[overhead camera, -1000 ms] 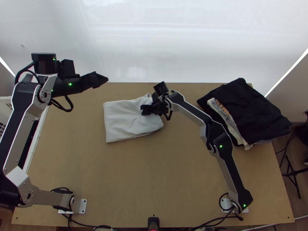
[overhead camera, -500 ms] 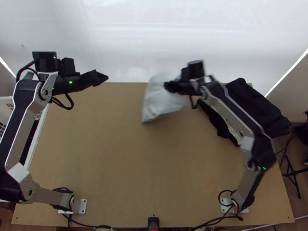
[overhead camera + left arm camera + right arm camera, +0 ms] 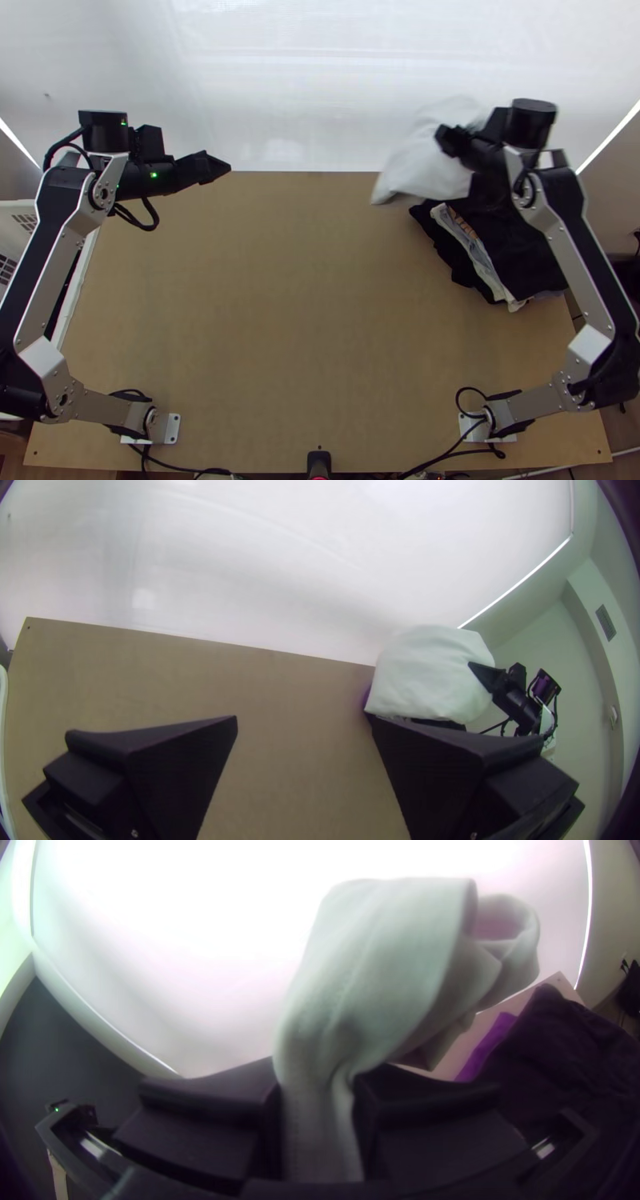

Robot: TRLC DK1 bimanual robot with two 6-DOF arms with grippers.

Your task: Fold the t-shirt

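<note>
Your right gripper (image 3: 446, 141) holds the folded white cloth t-shirt (image 3: 422, 170) aloft, near the dark clothes stack (image 3: 512, 244); your left gripper (image 3: 227, 167) gapes wide. You can't make out the white plastic basket's (image 3: 22, 208) contents.

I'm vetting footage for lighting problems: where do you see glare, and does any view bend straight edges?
Right wrist view: the backdrop is washed out by glare behind the white cloth, and its side edges bow; left wrist view: bright backdrop, darkened corners; top view: bright backdrop, table without strong glare.
</note>
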